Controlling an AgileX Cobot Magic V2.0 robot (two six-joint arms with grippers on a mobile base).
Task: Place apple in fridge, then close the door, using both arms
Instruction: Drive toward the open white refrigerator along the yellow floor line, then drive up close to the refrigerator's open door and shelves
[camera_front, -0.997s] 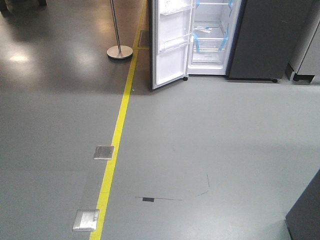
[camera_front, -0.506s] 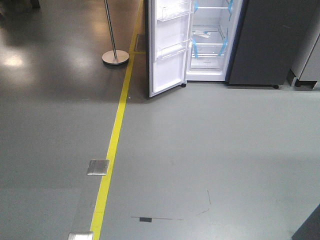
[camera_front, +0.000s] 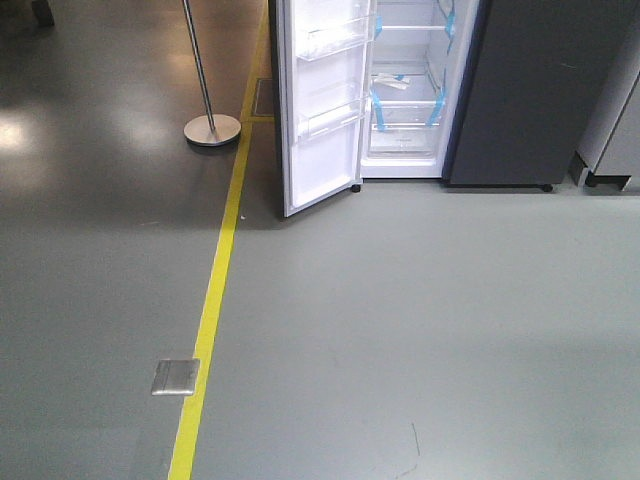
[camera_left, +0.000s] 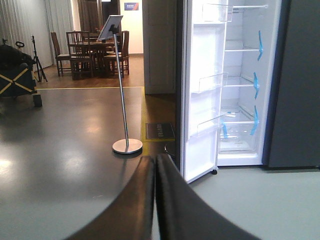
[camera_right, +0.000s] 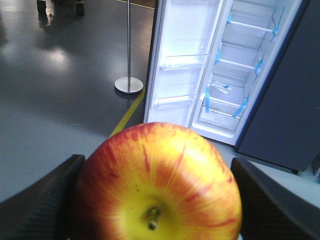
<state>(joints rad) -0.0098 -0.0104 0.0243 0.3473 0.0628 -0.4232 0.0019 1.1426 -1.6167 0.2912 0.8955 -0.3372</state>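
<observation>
Right gripper (camera_right: 157, 202): fingers (camera_right: 42, 200) spread wide and clamped on either side of the apple (camera_right: 160, 165). Stem faced the camera; the apple's lower edge was cut off by the frame.

Left gripper (camera_left: 155, 195): fingers pressed together, nothing between them.

Only the fingers showed, so arm pose could not be determined.

The apple was held well short of the fridge (camera_right: 235, 85). The door (camera_right: 182, 65) stood open, with clear bins on its white lining and blue tape on the shelves. Fridge top was cropped in the front view.

Left of the door stood a sign stand (camera_left: 122, 100), its panel face turned away. Floor mat (camera_left: 160, 131) print was illegible.
</observation>
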